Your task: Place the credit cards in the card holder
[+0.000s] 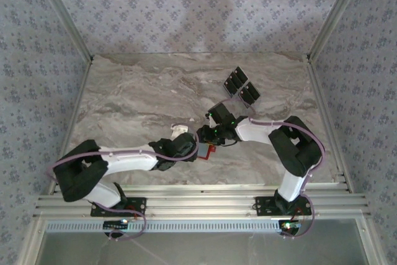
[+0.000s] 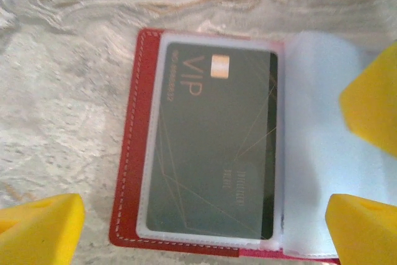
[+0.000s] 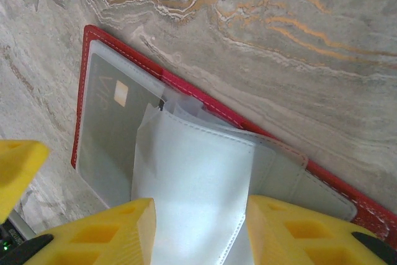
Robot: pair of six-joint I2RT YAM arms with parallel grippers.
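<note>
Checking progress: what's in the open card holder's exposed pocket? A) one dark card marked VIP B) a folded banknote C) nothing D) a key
A: in the left wrist view a dark card lettered VIP sits inside the clear pocket of the open red card holder.

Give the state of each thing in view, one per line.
card holder: open, flat on table.
VIP card: sleeved inside holder.
clear pocket leaf: lifted.
loose cards: lying on table, apart.
left end effector: open.
right end effector: around leaf, grip unclear.
</note>
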